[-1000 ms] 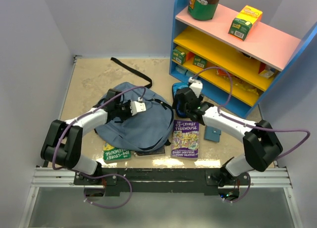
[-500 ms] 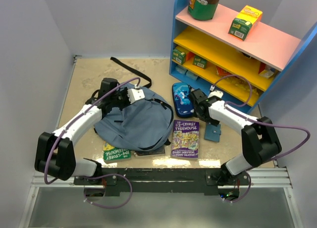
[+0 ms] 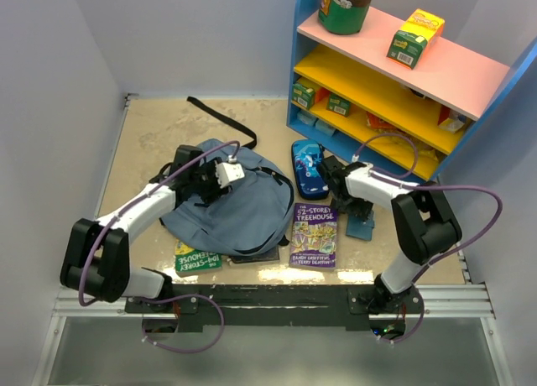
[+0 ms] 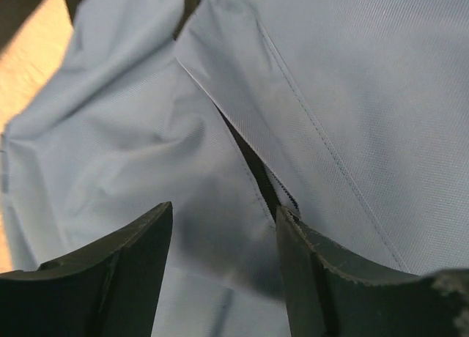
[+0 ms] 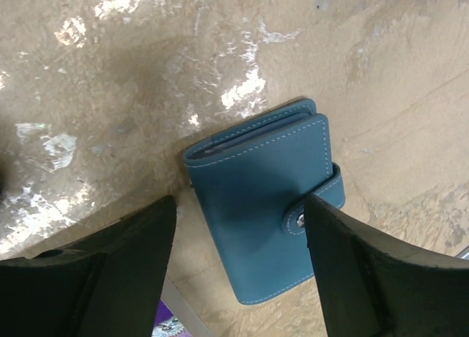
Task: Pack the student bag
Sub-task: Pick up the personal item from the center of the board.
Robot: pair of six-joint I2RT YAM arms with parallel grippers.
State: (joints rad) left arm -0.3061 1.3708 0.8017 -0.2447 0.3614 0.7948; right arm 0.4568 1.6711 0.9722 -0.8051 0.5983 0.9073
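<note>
The student bag [image 3: 243,210], a slate-blue backpack, lies flat at the table's middle left. My left gripper [image 3: 221,174] hovers open just over the bag's upper part. In the left wrist view its fingers [image 4: 124,264] straddle bare blue fabric [image 4: 132,154], and the black zipper line [image 4: 253,168] runs down to the right finger. My right gripper [image 3: 359,211] stands open over a small teal snap wallet [image 3: 362,228] on the tabletop. In the right wrist view the wallet [image 5: 253,198] lies between the two fingers, with nothing gripped.
A purple Treehouse book [image 3: 315,235] lies right of the bag. A green book [image 3: 197,258] pokes out under its near edge. A dark-blue pencil case [image 3: 307,168] sits by the blue shelf unit [image 3: 394,92]. A black strap [image 3: 222,117] trails behind the bag.
My left gripper has opened and shifted a little over the bag's top. My right gripper has swung from the pencil case to above the teal wallet, its jaws slightly narrower.
</note>
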